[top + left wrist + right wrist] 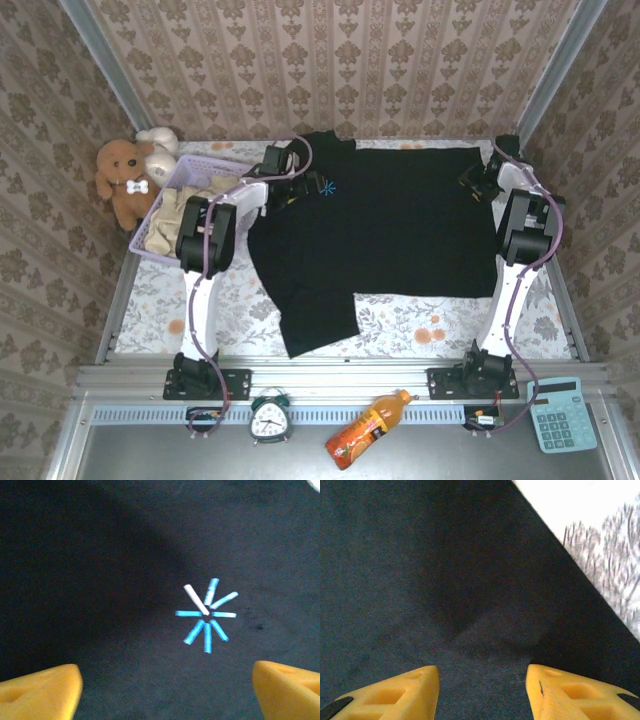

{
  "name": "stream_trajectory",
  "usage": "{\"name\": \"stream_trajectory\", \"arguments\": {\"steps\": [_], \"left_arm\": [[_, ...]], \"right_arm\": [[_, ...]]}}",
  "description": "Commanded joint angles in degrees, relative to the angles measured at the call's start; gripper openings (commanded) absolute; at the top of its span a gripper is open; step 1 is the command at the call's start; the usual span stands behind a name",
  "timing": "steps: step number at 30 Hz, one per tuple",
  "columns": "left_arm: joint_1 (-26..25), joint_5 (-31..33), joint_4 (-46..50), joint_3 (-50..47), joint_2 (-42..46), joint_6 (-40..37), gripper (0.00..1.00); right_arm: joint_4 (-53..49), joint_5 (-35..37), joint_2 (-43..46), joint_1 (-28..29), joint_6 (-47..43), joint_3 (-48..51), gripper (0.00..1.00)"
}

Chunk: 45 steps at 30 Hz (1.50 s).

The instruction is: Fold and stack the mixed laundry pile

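From above and behind the arms, the black garment (400,230) lies spread across most of the flower-patterned counter (240,300), one sleeve reaching toward the near edge. Its light-blue starburst mark (329,189) sits near the far left corner of the cloth. The left end effector (300,185) hangs just beside that mark, over the garment's far left part. The right end effector (478,180) is at the garment's far right corner. The cream-beige garment (185,215) lies bunched inside the lavender mesh basket (190,170) at the counter's left side, partly behind the left arm. A brown teddy bear (122,175) and a white plush toy (160,140) sit against the wall beside the basket. On the metal ledge in front of the arm bases are an alarm clock (270,418), an orange drink bottle (365,430) lying on its side, and a calculator (562,412).

From the left wrist, the left end effector (165,672) is released: its yellow fingers (45,690) stand wide apart with nothing between them, above flat black cloth bearing the starburst mark (206,615).

From the right wrist, the yellow fingers (395,695) of the right end effector (481,672) stand partly apart over the black garment (420,555). A shallow crease in the cloth runs toward the gap. It is not grasping the fabric. The garment's edge runs diagonally at upper right, with patterned counter (615,555) beyond it.
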<state>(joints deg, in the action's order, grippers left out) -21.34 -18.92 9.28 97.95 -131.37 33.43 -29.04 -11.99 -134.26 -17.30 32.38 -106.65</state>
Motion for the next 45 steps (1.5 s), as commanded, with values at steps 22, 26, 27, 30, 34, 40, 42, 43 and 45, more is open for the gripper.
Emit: {"name": "stream_trajectory", "arguments": {"steps": [22, 26, 27, 30, 34, 40, 42, 43, 45], "left_arm": [[-2.54, 0.13, 6.16, 7.76, 3.84, -8.26, 1.0], [-3.8, -1.09, 3.02, 0.74, 9.19, -8.77, 1.0], [-4.09, -1.08, 2.26, -1.13, 10.55, -8.86, 1.0], [-4.35, -0.02, 0.01, -7.67, 14.68, -9.08, 1.0], [-4.36, -2.15, -3.48, -15.55, 17.74, -5.81, 1.0], [-6.08, -3.06, -6.42, -22.93, 20.1, -3.28, 1.0], [-6.33, -2.97, -5.91, -23.74, 20.1, -3.23, 1.0], [-6.43, -2.92, -5.54, -23.96, 20.25, -3.33, 1.0], [-6.86, -2.15, -4.77, -24.87, 20.93, -3.63, 1.0]], "right_arm": [[-5.64, 9.85, 32.76, -2.05, -8.26, 26.73, 0.66], [-7.77, 11.44, 40.23, -4.23, -7.6, 37.36, 0.65], [-7.85, 12.03, 42.09, -4.44, -7.6, 40.04, 0.64], [-8.37, 12.3, 46.59, -5.33, -6.76, 48.03, 0.62], [-9.11, 12.45, 50.24, -5.59, -5.41, 56.27, 0.52], [-7.26, 14.81, 50.52, -6.59, -4.65, 62.0, 0.41], [-6.42, 15.3, 49.37, -7.0, -4.65, 61.49, 0.4], [-6.06, 15.85, 48.91, -7.23, -4.77, 61.2, 0.4], [-5.82, 16.86, 47.9, -7.67, -5.23, 60.6, 0.41]]}}
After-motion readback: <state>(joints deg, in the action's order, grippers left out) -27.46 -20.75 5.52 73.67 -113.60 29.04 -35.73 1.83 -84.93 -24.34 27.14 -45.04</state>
